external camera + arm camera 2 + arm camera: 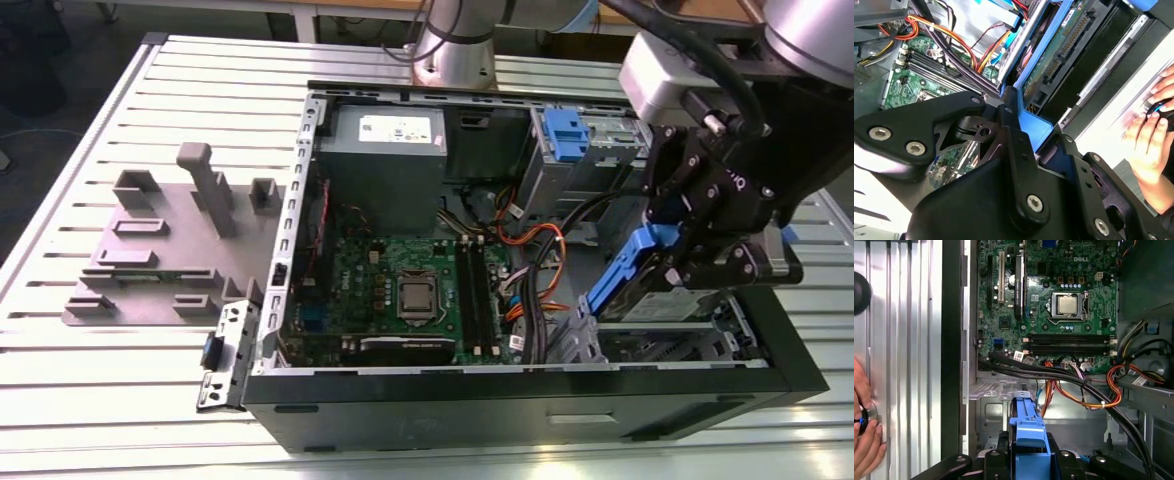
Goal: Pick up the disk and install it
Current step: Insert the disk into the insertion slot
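Gripping the disk [622,280] between the clamped jaws of the gripper [721,268], tilted, just above the drive bay [667,343] at the exterior view's right of the open case [534,400]. Beyond: motherboard [400,290], then grey power-supply box [380,160].

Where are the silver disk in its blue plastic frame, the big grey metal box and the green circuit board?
Silver disk in blue plastic frame [622,278]: exterior view, frame's edge.
Big grey metal box [384,185]: exterior view, face below sticker.
Flat green circuit board [360,272]: exterior view, beside processor socket.
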`<state>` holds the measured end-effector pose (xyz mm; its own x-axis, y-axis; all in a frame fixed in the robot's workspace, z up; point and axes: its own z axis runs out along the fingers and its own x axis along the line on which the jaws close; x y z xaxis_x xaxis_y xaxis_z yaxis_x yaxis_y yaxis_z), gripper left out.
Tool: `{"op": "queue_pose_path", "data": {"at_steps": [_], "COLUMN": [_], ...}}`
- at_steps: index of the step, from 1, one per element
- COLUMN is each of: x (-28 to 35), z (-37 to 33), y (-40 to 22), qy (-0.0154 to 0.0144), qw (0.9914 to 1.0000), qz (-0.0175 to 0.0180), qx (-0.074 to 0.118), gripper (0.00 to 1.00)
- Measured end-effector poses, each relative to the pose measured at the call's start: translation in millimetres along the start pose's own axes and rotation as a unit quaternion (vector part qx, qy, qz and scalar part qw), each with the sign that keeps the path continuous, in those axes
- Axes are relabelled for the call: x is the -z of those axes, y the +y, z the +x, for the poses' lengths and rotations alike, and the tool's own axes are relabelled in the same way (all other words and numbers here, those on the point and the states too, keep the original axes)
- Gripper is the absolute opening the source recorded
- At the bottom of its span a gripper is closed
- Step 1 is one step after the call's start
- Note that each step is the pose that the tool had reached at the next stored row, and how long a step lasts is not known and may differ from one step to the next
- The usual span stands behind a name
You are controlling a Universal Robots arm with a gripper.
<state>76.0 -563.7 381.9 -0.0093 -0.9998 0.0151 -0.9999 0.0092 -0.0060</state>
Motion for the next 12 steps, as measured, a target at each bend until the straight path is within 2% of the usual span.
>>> {"op": "queue_pose_path", "data": {"at_steps": [5,12], "x": [-4.9,-15.2], "z": [0.0,0.2], "y": [0.0,0.1], "qy": [0.0,-0.0001], "qw": [1.0,1.0], "qz": [0.0,0.0], "qx": [0.0,0.0], "gripper": [0.36,0.36]}}
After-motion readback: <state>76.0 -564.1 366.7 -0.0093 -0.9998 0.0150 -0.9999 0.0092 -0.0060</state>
